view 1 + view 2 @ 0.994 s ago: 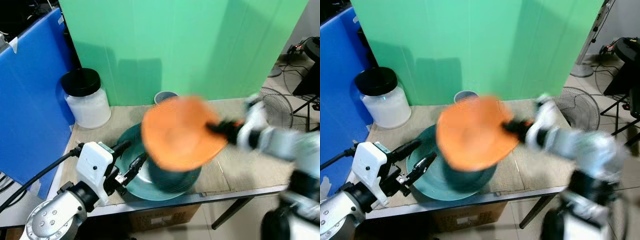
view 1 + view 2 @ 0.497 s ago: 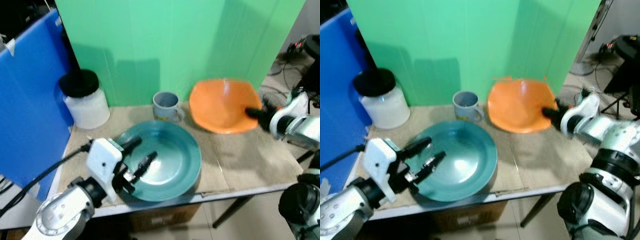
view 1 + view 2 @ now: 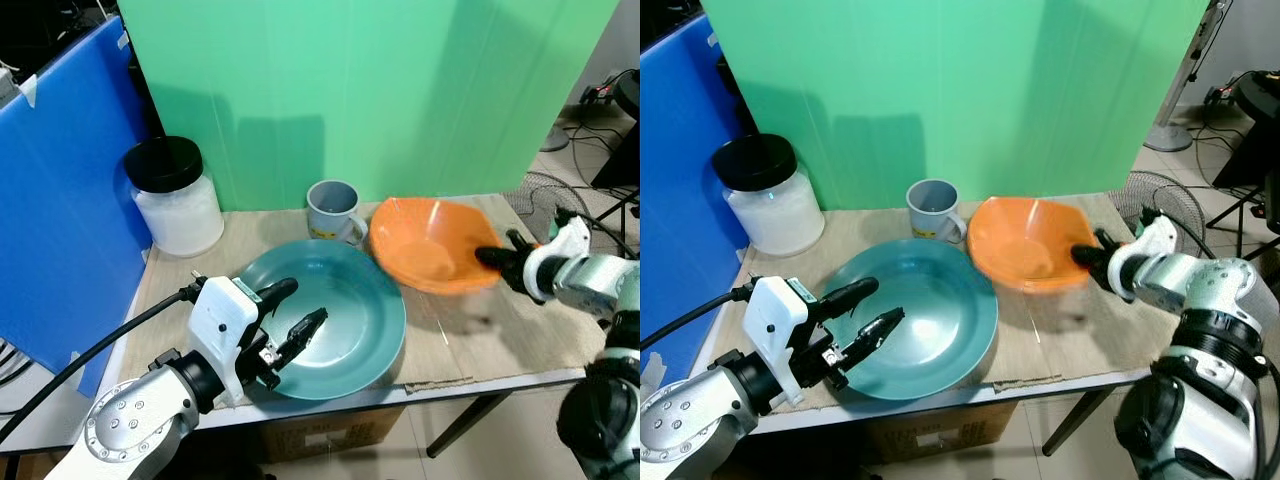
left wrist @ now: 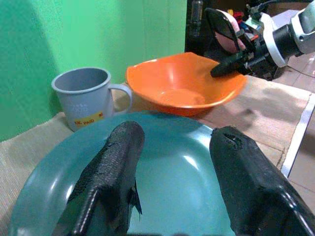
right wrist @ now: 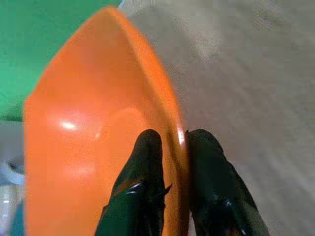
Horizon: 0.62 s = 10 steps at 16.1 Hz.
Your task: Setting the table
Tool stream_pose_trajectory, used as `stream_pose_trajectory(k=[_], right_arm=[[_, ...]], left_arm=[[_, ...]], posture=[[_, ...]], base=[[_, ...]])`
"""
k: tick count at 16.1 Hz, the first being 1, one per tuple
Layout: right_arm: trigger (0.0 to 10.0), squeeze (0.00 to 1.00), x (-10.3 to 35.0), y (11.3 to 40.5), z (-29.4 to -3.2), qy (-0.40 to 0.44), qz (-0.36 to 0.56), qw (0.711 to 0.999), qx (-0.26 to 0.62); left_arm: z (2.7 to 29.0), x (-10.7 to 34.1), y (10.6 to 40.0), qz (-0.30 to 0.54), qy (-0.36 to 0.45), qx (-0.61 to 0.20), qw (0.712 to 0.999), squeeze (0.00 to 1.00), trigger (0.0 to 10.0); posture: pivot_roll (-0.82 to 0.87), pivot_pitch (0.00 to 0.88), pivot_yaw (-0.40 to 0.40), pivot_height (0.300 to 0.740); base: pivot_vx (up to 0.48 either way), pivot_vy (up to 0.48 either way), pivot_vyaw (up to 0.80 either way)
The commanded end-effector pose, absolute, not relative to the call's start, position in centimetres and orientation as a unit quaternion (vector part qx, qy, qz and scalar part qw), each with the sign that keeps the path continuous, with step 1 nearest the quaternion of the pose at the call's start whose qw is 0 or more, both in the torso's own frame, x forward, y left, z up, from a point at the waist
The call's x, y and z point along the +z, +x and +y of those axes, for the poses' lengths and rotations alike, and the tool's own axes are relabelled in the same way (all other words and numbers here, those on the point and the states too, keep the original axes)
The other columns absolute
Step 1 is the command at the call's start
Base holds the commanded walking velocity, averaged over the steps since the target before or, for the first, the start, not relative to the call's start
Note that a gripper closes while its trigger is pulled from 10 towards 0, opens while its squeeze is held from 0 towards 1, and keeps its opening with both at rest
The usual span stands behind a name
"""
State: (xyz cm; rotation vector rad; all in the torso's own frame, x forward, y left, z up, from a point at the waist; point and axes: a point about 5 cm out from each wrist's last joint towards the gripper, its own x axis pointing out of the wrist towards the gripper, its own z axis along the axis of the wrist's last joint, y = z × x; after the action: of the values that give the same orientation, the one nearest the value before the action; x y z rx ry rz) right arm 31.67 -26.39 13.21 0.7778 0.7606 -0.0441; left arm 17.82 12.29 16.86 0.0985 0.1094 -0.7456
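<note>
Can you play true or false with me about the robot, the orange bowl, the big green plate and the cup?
1. The right gripper has its jaws pinched on the rim of the orange bowl. True.
2. The grey cup is lying on its side. False: it stands upright, behind the teal plate.
3. The left gripper is holding the teal plate. False: its jaws are open above the plate and grip nothing.
4. A white jar with a black lid stands at the back of the table on the robot's left. True.
5. The orange bowl sits inside the teal plate. False: it is beside the plate, on the robot's right.
</note>
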Motion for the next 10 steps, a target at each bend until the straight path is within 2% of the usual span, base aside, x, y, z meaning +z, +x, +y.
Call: stream_pose_trajectory(k=[1, 3, 4, 6, 7, 9, 10], right_arm=[[10.0, 1.0, 14.4, 31.9, -27.2, 0.331, 0.336, 0.882, -0.023], [10.0, 1.0, 15.1, 31.9, -27.4, 0.301, 0.322, 0.898, -0.01], [10.0, 1.0, 16.1, 31.7, -27.4, 0.251, 0.309, 0.917, 0.024], [10.0, 1.0, 17.4, 31.1, -27.7, 0.23, 0.283, 0.929, 0.064], [10.0, 1.0, 19.3, 30.3, -28.0, 0.219, 0.232, 0.94, 0.122], [10.0, 1.0, 21.6, 28.2, -26.6, 0.201, 0.173, 0.928, 0.26], [10.0, 1.0, 21.7, 27.8, -26.2, 0.197, 0.169, 0.922, 0.286]], left_arm=[[12.5, 16.7, 18.0, 0.059, 0.053, -0.36, 0.93, 0.0, 10.0], [12.6, 16.7, 18.0, 0.06, 0.054, -0.357, 0.931, 0.0, 10.0], [13.0, 16.7, 17.7, 0.062, 0.052, -0.346, 0.935, 0.0, 10.0], [13.6, 16.4, 17.2, 0.07, 0.051, -0.33, 0.94, 0.0, 10.0], [14.5, 15.9, 16.9, 0.083, 0.058, -0.298, 0.949, 0.0, 10.0], [17.1, 14.1, 17.4, 0.123, 0.077, -0.187, 0.972, 0.0, 10.0], [17.6, 13.8, 17.5, 0.131, 0.072, -0.169, 0.974, 0.0, 10.0]], posture=[[-0.06, 0.0, 0.004, 0.74], [-0.07, 0.0, 0.005, 0.74], [-0.06, 0.0, 0.0, 0.74], [-0.06, 0.0, -0.005, 0.74], [-0.06, 0.0, -0.001, 0.74], [-0.07, 0.0, 0.01, 0.74], [-0.07, 0.0, 0.01, 0.74]], base=[[0.0, 0.0, 0.0], [0.0, 0.0, 0.0], [0.0, 0.0, 0.0], [0.0, 0.0, 0.0], [0.0, 0.0, 0.0], [0.0, 0.0, 0.0], [0.0, 0.0, 0.0]])
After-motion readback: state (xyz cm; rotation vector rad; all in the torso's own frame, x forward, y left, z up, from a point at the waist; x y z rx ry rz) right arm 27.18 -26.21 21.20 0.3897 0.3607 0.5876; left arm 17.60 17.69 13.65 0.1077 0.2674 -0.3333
